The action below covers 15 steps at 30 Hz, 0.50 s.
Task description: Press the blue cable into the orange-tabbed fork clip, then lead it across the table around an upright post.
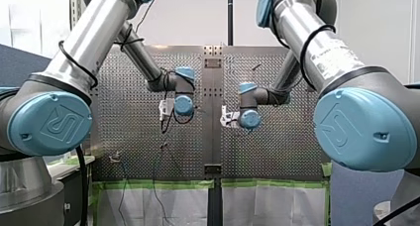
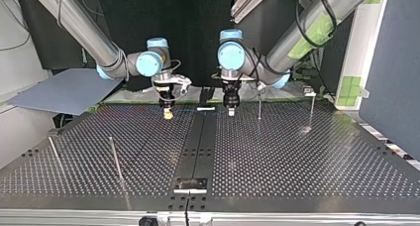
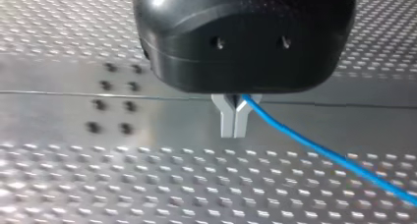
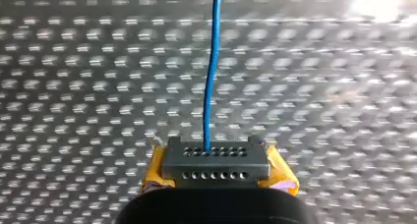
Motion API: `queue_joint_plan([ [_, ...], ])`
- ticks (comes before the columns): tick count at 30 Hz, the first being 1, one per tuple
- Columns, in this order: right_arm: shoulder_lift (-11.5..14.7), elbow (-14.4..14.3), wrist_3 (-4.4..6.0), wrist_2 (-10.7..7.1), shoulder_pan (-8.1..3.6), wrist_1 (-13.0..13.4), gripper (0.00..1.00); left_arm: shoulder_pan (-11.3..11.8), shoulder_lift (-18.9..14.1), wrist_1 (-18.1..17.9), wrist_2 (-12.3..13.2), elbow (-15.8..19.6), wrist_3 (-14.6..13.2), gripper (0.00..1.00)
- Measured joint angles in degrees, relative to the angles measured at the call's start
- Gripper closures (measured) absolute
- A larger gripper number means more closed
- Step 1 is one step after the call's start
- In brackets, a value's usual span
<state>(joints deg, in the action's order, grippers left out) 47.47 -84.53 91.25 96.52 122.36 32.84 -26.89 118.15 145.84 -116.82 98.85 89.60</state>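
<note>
The blue cable (image 3: 319, 150) is a thin line stretched between my two grippers. My left gripper (image 3: 233, 128) has its bare metal fingers shut on the cable, which trails away to one side just above the perforated table. My right gripper (image 4: 215, 160), with yellow pads, holds a dark block with rows of holes, and the same cable (image 4: 212, 71) runs straight ahead out of it. In the top view my right gripper (image 2: 168, 113) hangs left of centre and my left gripper (image 2: 231, 110) right of centre, both just above the far part of the table. I cannot pick out an orange-tabbed clip.
Thin upright posts stand at the top view's right (image 2: 259, 107) (image 2: 312, 109), with two leaning rods at its left (image 2: 116, 159) (image 2: 54, 151). A smooth metal strip (image 2: 198, 146) runs down the table's middle. A grey sheet (image 2: 64, 89) lies off the table's far left corner.
</note>
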Motion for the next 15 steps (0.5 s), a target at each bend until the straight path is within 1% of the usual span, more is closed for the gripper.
queue_joint_plan([
  [3,1.6,0.0,0.22,-0.07,0.02,-0.1,1.00,-0.3,-1.7,1.2,-0.3,-0.7,0.0,1.00],
  [6,3.1,0.0,0.64,-0.62,0.04,-0.2,1.00,-0.5,-3.5,2.1,-0.8,-1.3,0.0,1.00],
  [10,5.0,0.0,1.02,-1.91,0.05,-0.2,1.00,-0.8,-5.4,3.2,-1.1,-2.1,0.0,1.00],
  [12,6.1,0.0,1.12,-2.71,0.05,-0.3,1.00,-0.9,-5.8,3.8,-1.2,-2.5,0.0,1.00],
  [15,7.7,0.1,1.37,-3.44,0.05,-0.5,1.00,-1.1,-6.0,4.6,-1.3,-3.1,-0.1,1.00],
])
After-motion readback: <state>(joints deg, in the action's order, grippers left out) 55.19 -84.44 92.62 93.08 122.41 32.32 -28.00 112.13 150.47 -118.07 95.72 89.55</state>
